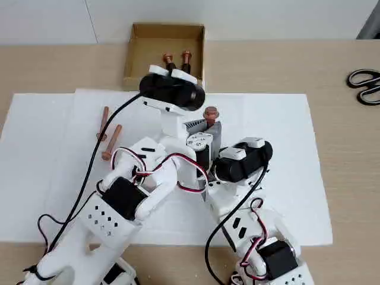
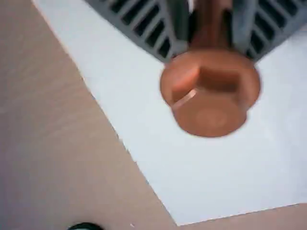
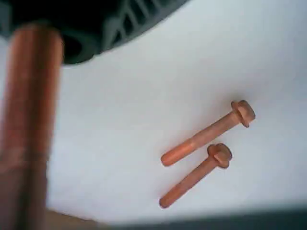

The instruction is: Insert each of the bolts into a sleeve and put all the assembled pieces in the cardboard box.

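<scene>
My left gripper (image 1: 205,126) is over the middle of the white paper, shut on a copper bolt (image 1: 211,113) whose hex head (image 2: 211,93) sticks out between the grey fingers (image 2: 139,19). Just below it, my right gripper (image 1: 200,155) is shut on a black sleeve; the bolt's copper shank runs close past the right wrist camera. Two loose bolts (image 1: 104,122) (image 1: 111,142) lie side by side on the paper at the left, the same bolts (image 3: 208,134) (image 3: 196,175) being in the right wrist view. The cardboard box (image 1: 135,59) at the back holds two assembled pieces (image 1: 168,59) (image 1: 186,57).
The white paper sheet (image 1: 285,178) covers most of the wooden table (image 1: 332,65). Black scissors (image 1: 365,86) lie at the far right. The two arms crowd the middle; the paper's upper right part is open.
</scene>
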### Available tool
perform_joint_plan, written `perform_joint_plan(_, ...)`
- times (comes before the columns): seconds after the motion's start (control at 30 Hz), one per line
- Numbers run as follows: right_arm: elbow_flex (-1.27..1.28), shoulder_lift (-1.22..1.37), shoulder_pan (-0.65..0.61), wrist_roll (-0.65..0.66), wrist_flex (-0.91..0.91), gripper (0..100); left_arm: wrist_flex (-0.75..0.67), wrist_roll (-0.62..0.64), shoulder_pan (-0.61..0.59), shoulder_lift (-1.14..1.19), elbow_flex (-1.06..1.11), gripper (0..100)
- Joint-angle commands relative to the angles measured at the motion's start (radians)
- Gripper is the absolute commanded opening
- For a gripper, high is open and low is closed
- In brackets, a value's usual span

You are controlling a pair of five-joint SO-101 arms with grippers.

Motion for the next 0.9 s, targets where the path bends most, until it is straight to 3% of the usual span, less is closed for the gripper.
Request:
perform_joint_plan(0.0,-0.005,-0.021,0.010,-0.012,-0.025,0.4,0.005,-0.008,0.005,-0.032,-0.004,1)
perform_joint_plan(0.63,-0.008,-0.021,0.010,-0.012,-0.025,0.4,0.015,-0.057,0.005,-0.032,0.073,1)
perform_joint_plan(0.87,-0.009,-0.021,0.007,-0.012,-0.025,0.4,-0.078,-0.054,0.002,-0.032,0.074,1)
